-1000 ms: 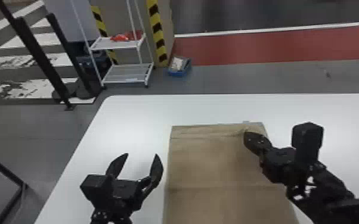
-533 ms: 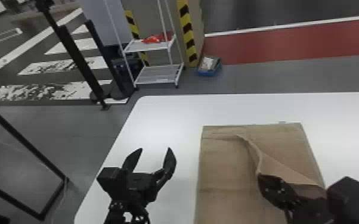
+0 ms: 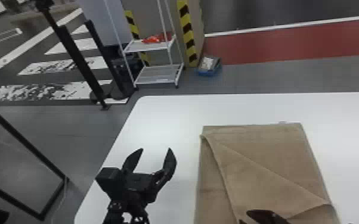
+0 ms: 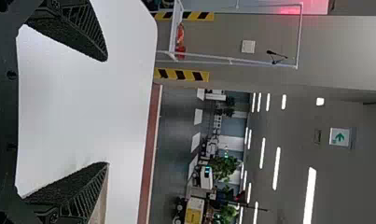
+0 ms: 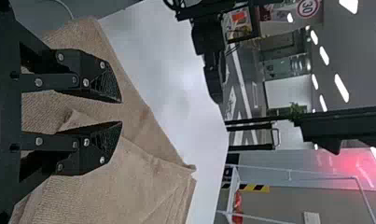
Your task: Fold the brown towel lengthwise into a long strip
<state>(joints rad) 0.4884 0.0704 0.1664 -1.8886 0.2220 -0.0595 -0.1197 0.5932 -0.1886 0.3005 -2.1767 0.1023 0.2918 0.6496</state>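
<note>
The brown towel (image 3: pixel 262 155) lies flat on the table (image 3: pixel 170 119), one layer folded diagonally.

1. The left end effector (image 3: pixel 156 149) is at the near left, coming in from the near edge, its two black fingers spread wide, tips toward the far side.
2. The right end effector (image 3: pixel 244 217) is at the near edge, farther right, fingertips leftward, its fingers slightly apart and roughly parallel.
</note>
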